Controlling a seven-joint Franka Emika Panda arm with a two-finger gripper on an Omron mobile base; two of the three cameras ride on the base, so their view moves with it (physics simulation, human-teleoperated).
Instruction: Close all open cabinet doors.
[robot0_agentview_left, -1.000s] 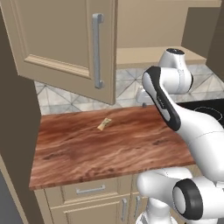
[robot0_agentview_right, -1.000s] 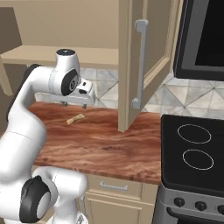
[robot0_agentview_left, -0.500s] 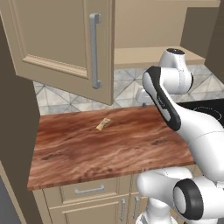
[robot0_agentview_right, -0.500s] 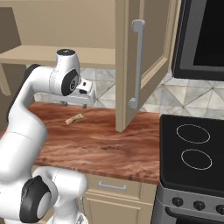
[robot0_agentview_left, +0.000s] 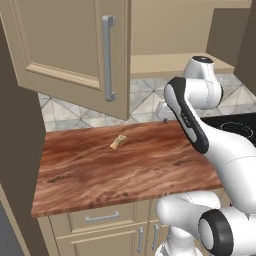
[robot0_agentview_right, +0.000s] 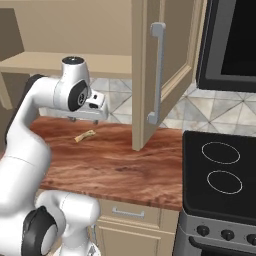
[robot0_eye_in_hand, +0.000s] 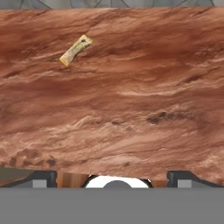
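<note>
We count two open cabinet doors (robot0_agentview_left: 75, 47): one fills the upper left of the left base view and the other hangs upper centre in the right base view (robot0_agentview_right: 167, 60), swung out over the worktop (robot0_agentview_left: 120, 172). They're beige, each w/ a recessed centre panel and one long silver bar handle (robot0_agentview_left: 108, 57), set vertical. Behind them we see one bare beige shelf (robot0_agentview_right: 35, 64) across the upper left of the right base view.

One claw (robot0_eye_in_hand: 112, 177): in the hand view its two dark fingertips (robot0_eye_in_hand: 41, 178) sit far apart at the bottom corners, so it's spread wide w/ nothing between them. It looks down on the wood-grain worktop, well apart from the doors. In the right base view the claw (robot0_agentview_right: 85, 118) sits left of centre, low over the worktop's back edge, near the tiled wall.

One small tan bar-shaped item (robot0_eye_in_hand: 75, 50) lies flat on the worktop, upper left of the hand view; also centre-left in the left base view (robot0_agentview_left: 118, 142). What it is, we can't tell.

One black stove (robot0_agentview_right: 220, 175) w/ two ring burners sits lower right in the right base view, one dark microwave (robot0_agentview_right: 230, 40) above it. Below the worktop: two drawers, each w/ a short handle, base doors under them.
</note>
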